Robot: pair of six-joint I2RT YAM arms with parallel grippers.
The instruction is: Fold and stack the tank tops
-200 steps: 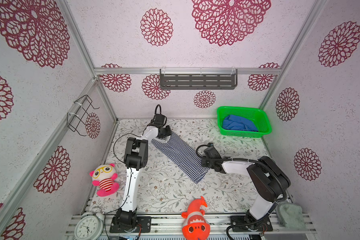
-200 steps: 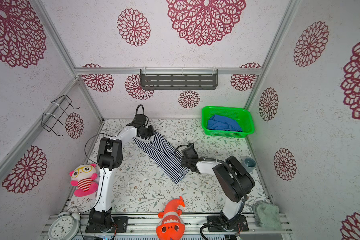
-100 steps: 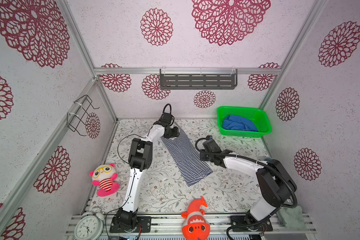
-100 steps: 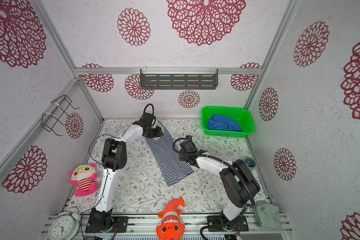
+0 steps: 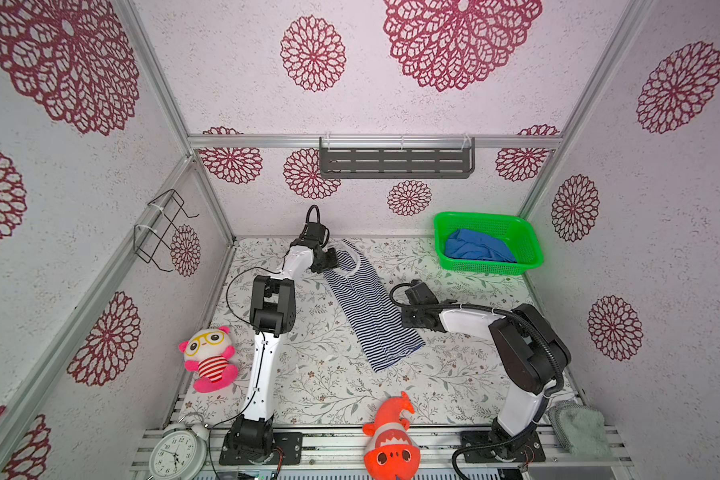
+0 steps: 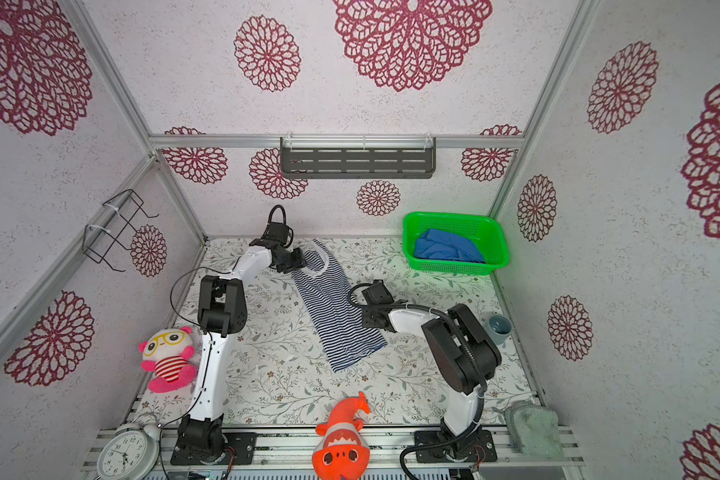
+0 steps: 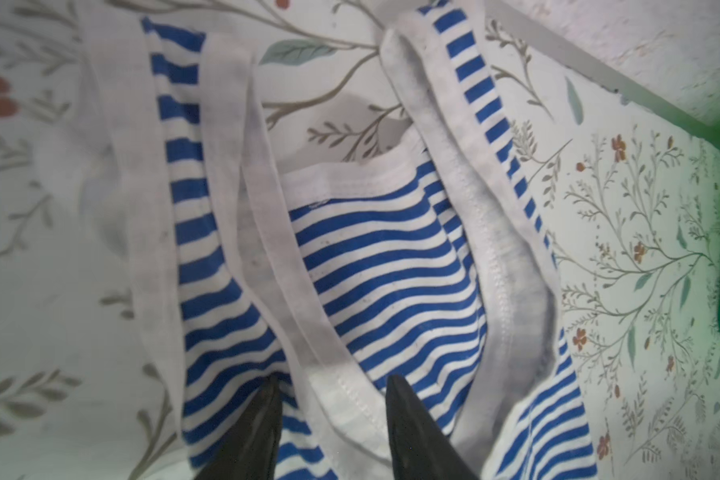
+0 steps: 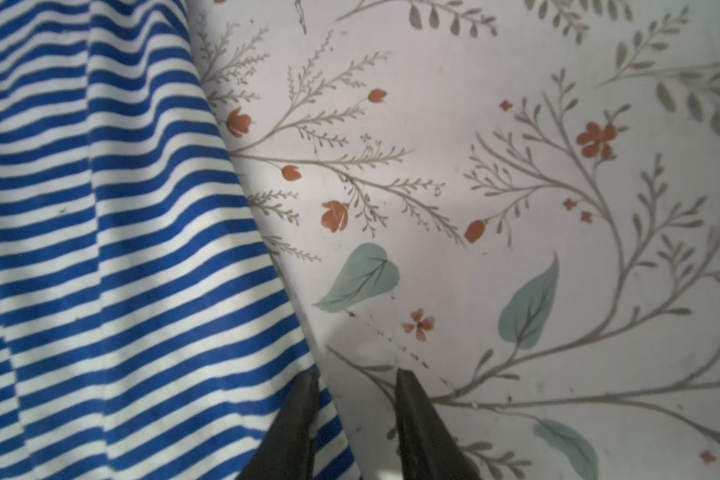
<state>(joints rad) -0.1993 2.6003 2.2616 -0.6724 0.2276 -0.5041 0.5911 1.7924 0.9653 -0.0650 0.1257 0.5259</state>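
Note:
The striped tank top (image 5: 366, 307) (image 6: 333, 316) lies stretched out along the middle of the floral table, straps toward the back wall. My left gripper (image 5: 331, 259) (image 6: 298, 259) is at its strap end. In the left wrist view the left gripper (image 7: 333, 380) is open, with white trim of the striped cloth (image 7: 371, 257) lying loose between the fingers. My right gripper (image 5: 405, 322) (image 6: 366, 322) is at the garment's right edge. The right wrist view shows it (image 8: 356, 374) open, one finger over the striped edge (image 8: 100, 249), the other over bare table. The plain blue tank top (image 5: 474, 247) (image 6: 445, 247) lies crumpled in the green basket (image 5: 487, 270).
The basket stands at the back right corner. An orange fish toy (image 5: 387, 440), a pink plush (image 5: 208, 357) and an alarm clock (image 5: 177, 455) sit along the front and left. A grey-green towel (image 5: 578, 424) lies front right, a grey cup (image 6: 499, 328) by the right wall.
The striped tank top has swung from a diagonal to nearly lengthwise, its strap end shifted right along the back wall. Both grippers are almost where they were.

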